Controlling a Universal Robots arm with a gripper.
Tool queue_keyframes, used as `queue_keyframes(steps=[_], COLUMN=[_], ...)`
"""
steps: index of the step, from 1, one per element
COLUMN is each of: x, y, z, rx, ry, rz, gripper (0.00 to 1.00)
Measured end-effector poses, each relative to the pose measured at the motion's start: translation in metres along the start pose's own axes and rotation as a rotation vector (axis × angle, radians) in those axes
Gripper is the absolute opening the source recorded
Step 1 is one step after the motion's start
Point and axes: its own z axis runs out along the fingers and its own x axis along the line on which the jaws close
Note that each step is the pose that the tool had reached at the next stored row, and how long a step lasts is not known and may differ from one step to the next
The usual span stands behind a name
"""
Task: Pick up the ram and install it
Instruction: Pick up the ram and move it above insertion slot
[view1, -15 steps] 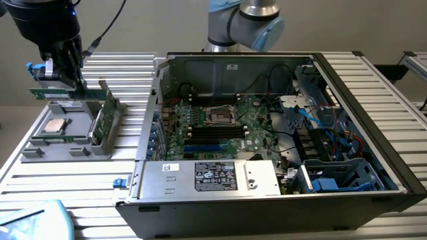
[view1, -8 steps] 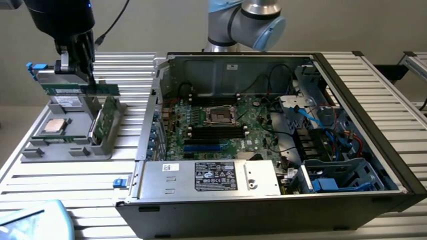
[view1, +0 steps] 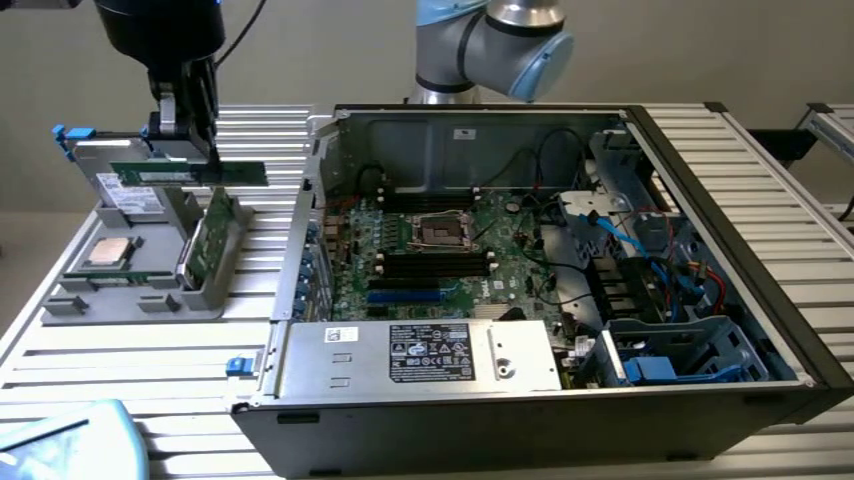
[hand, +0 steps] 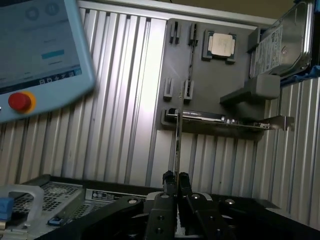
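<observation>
**Figure.** End effector (view1: 203, 158) pressed together on the ram (view1: 160, 174), which hangs level and edge-up above the grey holder (view1: 80, 300) at the exterior view's left. It is close beside the open computer case (view1: 534, 420) on the surface. In the wrist view the end effector (hand: 175, 176) pinches the ram (hand: 181, 135) across its flat faces.

Judged handling: light, stiff, thin and fragile. The smooth faces may let it pivot in the grip. It is best held near mid-length on bare board, away from the contact edge.
</observation>
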Motion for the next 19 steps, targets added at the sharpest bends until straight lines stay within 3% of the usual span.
queue_keyframes(steps=[19], x=[0.008], y=[-0.0730], z=[-0.0231], rx=[-0.0003], ry=[-0.0024], rz=[-0.016], gripper=[0.14])
